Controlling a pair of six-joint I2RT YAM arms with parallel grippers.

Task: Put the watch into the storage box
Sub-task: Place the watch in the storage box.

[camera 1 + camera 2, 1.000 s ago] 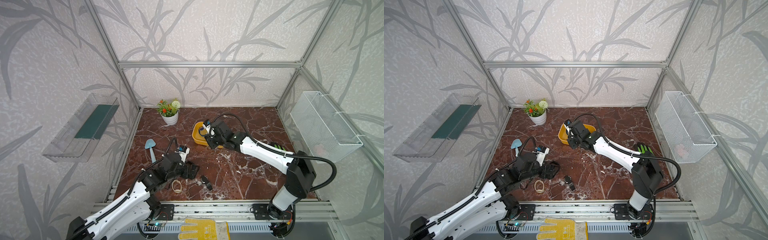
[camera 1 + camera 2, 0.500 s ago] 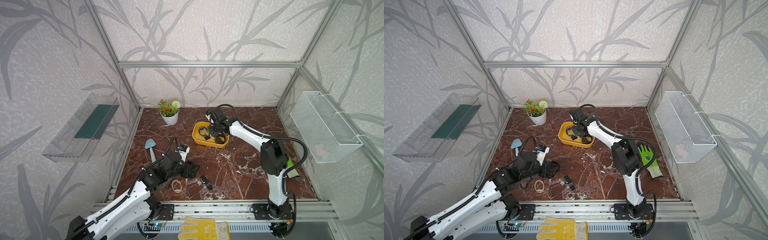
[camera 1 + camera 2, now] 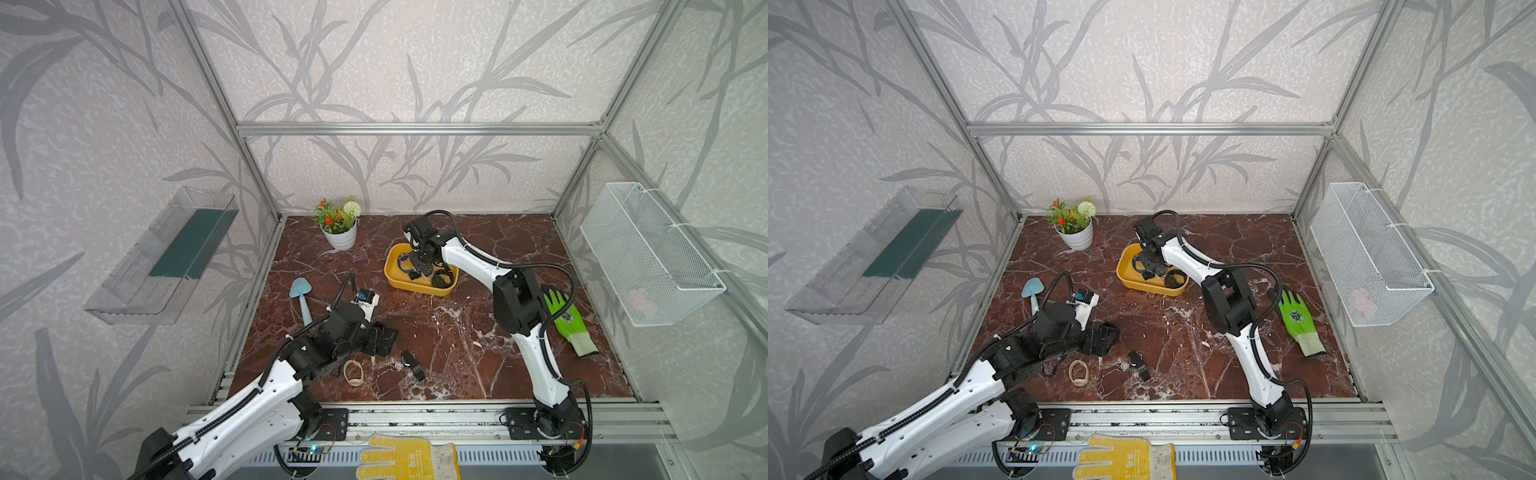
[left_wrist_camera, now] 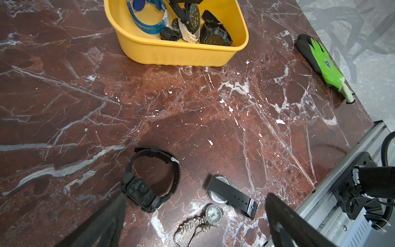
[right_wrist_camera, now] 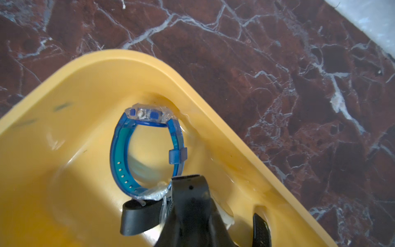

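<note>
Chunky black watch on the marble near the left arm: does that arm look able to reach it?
Probably yes. The left tool stands open just short of the chunky black watch, nothing lies on it, and the strap watch sits apart beside it.

No text, brand or number is legible in any view. The green glove (image 4: 322,62) carries a black emblem on its back and the yellow glove (image 3: 409,459) a small printed mark, both too small to read. The silver watch (image 4: 212,212) dial shows hour markings that cannot be resolved.
</note>
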